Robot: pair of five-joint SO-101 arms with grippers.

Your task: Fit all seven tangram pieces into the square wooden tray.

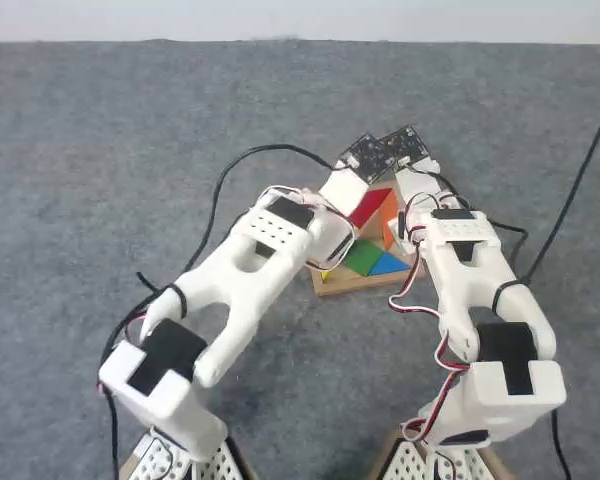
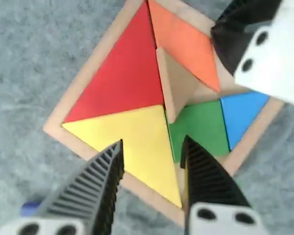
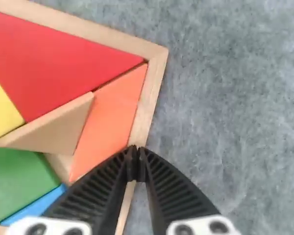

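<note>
Light: was bright, soft and even.
Shadows: lay faint on the carpet (image 1: pixel 100 150) beneath the arms (image 1: pixel 248 275).
Glare: touched the white arm covers lightly.

tray (image 2: pixel 89 73): matt bare wood | red piece (image 2: pixel 122 73): smooth paint | table cover (image 2: pixel 29 49): rough cloth

Robotics lab: grey felt table (image 1: pixel 90 140)

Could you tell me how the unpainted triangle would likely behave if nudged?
The unpainted triangle looks like rigid wood, so it probably won't flex. It sits tilted, not flat in the tray, so a nudge would likely tip or slide it.
</note>
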